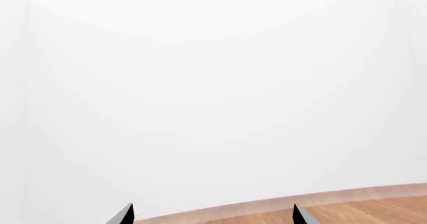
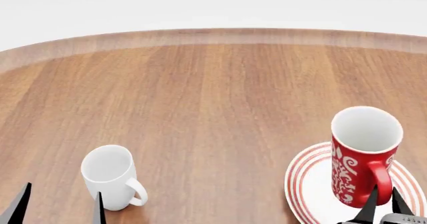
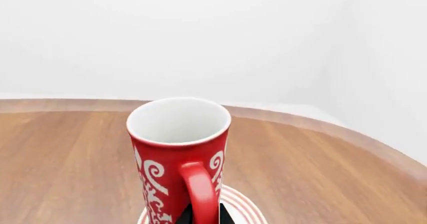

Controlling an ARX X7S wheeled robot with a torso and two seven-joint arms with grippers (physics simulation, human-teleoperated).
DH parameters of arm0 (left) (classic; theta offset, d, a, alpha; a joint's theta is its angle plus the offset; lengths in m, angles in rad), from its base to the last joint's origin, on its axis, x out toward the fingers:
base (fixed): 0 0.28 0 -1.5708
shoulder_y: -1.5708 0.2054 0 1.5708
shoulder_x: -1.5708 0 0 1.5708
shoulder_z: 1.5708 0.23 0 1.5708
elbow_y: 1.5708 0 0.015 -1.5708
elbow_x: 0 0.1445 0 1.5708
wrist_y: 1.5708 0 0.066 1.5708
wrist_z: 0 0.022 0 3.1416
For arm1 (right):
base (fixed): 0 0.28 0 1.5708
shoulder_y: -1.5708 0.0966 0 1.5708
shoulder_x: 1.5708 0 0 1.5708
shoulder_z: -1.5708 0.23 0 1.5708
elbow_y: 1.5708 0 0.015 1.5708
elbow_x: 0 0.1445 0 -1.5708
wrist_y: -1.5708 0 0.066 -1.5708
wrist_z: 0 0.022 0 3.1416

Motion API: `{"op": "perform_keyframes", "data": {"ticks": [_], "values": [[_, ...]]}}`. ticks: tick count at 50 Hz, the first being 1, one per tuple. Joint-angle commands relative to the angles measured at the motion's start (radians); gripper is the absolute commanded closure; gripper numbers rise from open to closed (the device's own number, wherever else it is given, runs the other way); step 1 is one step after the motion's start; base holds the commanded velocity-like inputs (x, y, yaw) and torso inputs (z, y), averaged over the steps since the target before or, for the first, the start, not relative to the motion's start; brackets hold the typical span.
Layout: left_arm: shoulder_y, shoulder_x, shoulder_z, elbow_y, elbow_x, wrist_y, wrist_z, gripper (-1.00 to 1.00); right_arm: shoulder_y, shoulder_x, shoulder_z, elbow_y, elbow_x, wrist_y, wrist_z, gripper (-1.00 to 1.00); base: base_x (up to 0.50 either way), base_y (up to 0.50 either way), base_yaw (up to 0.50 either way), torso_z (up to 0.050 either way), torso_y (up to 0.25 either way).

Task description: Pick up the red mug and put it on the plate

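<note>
The red mug (image 2: pixel 360 159) with white swirls stands upright over the plate (image 2: pixel 310 184), a white plate with red rings at the near right of the table. Whether its base rests on the plate I cannot tell. My right gripper (image 2: pixel 383 206) is shut on the mug's handle, one dark fingertip on each side of it. The right wrist view shows the red mug (image 3: pixel 177 154) close up, its handle between the tips of the right gripper (image 3: pixel 203 216), and a strip of the plate (image 3: pixel 243 209) below. My left gripper (image 2: pixel 61 209) is open and holds nothing.
A plain white mug (image 2: pixel 110 176) stands at the near left, just beyond my left gripper's tips. The round wooden table (image 2: pixel 213 99) curves away at its far edge. The left wrist view has the left gripper (image 1: pixel 213 219), the table's rim (image 1: pixel 360 204) and white wall.
</note>
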Motion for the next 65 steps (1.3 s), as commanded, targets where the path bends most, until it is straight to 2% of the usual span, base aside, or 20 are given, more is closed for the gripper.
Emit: {"op": "perform_keyframes", "data": {"ticks": [1, 19, 21, 26, 31, 42, 53, 65], "values": [[-0.001, 0.0, 0.0, -0.004, 0.002, 0.007, -0.005, -1.0, 0.051, -0.031, 0.008, 0.05, 0.015, 0.012, 0.001, 1.0, 0.0, 0.0, 0.0, 0.0, 0.0], [-0.002, -0.001, 0.004, -0.004, 0.0, 0.007, -0.006, -1.0, 0.05, -0.027, 0.024, 0.037, 0.009, -0.008, -0.009, 1.0, 0.0, 0.0, 0.0, 0.0, 0.001], [-0.002, -0.002, 0.005, -0.003, 0.0, 0.007, -0.005, -1.0, 0.039, -0.017, 0.047, 0.035, 0.021, -0.045, -0.049, 1.0, 0.0, 0.0, 0.0, 0.0, 0.0], [-0.003, -0.003, 0.006, -0.004, 0.001, 0.008, -0.006, -1.0, 0.122, 0.047, 0.028, 0.072, -0.026, 0.04, -0.116, 1.0, 0.0, 0.0, 0.0, 0.0, 0.0], [-0.003, -0.003, 0.007, -0.004, 0.002, 0.008, -0.007, -1.0, 0.143, 0.086, 0.054, 0.086, 0.005, 0.029, -0.176, 1.0, 0.0, 0.0, 0.0, 0.0, 0.0], [-0.005, -0.004, 0.008, -0.007, 0.004, 0.014, -0.009, -1.0, 0.137, 0.095, 0.078, 0.216, -0.005, -0.046, -0.374, 1.0, 0.0, 0.0, 0.0, 0.0, 0.0], [-0.005, -0.004, 0.009, -0.008, 0.006, 0.017, -0.013, -1.0, 0.243, 0.091, 0.067, 0.355, 0.043, 0.0, -0.526, 1.0, 0.0, 0.0, 0.0, 0.0, 0.0], [-0.006, -0.005, 0.01, -0.008, 0.006, 0.016, -0.015, -1.0, 0.377, 0.096, 0.036, 0.443, -0.02, 0.056, -0.666, 1.0, 0.0, 0.0, 0.0, 0.0, 0.001]]}}
